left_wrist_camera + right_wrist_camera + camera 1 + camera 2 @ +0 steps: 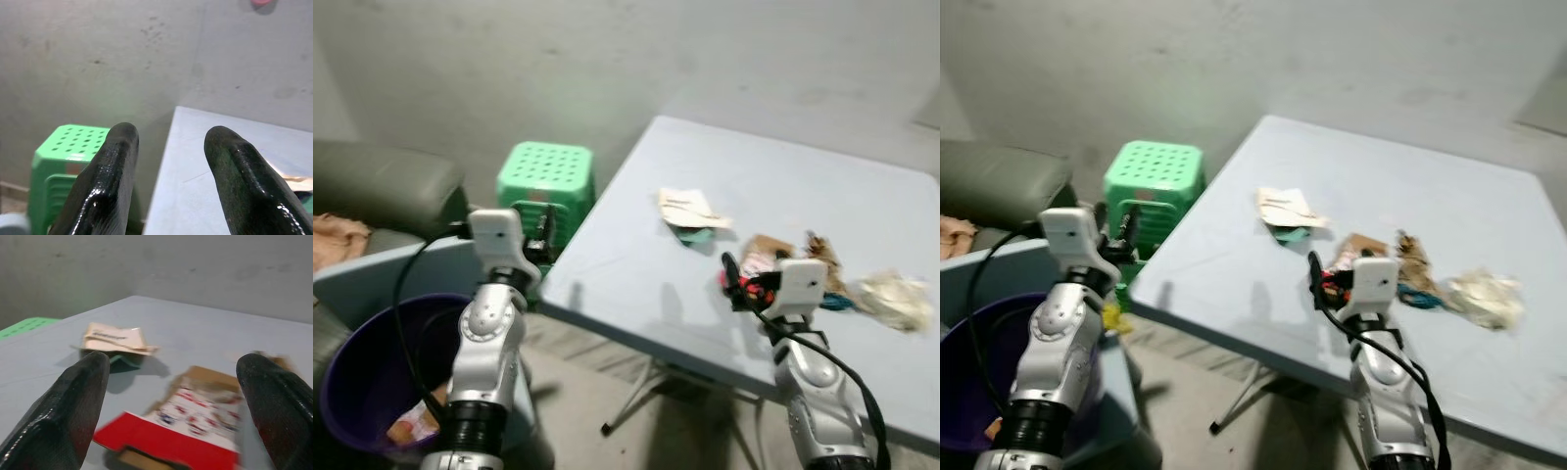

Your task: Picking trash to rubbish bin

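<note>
Trash sits scattered along the near half of the grey folding table (636, 294): a torn red-and-white carton (190, 428) closest to your right gripper (173, 396), a tan paper scrap lying over a green wrapper (690, 217) further in, a brown crumpled piece (822, 259) beside the carton, and a pale wad of paper (898, 299) toward the right edge. None of it is off the tabletop yet.

Your right gripper hovers low over the table with its fingers spread wide. The wrist view has the carton lying between them and just ahead, not touched. That framing suggests you are lined up to take the carton first; it lies flat and partly opened, so a pinch on a raised flap looks likelier to hold than one across the panel. The picture is blurred there, so the exact gap to the cardboard is hard to judge.

Your left gripper (171, 166) is raised off the table's left corner, fingers parted and empty, pointing past the green plastic stool (545, 176) toward the wall. It seems parked clear of the work.

Purple bin (357, 392) stands on a grey-blue chair below your left arm, beside a grey sofa (382, 181), with some litter already at the bottom. It is well apart from the carton, so expect a carry across your body or a turn toward the left.
</note>
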Controlling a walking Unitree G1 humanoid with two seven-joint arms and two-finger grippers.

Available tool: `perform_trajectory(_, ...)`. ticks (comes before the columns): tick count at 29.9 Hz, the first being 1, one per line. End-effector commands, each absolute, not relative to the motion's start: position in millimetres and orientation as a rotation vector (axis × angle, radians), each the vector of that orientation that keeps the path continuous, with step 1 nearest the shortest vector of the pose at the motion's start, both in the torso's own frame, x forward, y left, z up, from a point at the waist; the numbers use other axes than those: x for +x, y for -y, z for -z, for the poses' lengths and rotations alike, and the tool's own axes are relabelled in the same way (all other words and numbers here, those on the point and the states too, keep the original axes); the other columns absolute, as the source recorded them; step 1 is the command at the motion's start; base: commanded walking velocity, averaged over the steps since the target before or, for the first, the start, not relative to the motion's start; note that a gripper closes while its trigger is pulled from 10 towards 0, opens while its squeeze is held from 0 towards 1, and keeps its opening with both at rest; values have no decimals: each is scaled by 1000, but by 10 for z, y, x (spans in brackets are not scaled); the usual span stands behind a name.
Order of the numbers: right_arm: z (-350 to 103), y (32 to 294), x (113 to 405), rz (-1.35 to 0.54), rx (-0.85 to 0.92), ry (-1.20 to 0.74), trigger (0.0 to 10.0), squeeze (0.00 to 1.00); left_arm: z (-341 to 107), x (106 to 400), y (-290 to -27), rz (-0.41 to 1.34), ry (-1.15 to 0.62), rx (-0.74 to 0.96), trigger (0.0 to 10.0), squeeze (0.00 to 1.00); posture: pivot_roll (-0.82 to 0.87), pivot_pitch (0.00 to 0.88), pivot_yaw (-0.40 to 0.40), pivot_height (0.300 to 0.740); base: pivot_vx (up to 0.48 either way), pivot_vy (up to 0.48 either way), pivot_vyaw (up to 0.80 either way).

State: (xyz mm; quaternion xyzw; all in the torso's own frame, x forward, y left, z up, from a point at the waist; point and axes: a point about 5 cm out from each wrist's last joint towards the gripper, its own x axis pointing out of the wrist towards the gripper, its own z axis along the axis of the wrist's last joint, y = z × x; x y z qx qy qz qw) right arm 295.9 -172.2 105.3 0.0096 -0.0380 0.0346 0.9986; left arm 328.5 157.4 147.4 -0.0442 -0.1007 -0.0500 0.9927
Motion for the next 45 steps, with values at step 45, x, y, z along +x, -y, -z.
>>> perform_trajectory(45,-1018,1703,2781,-83,43,39,10000,0,-1384,3178,-1511,159,147,-95,10000,0,25,0,-62,740,0,-185,-165)
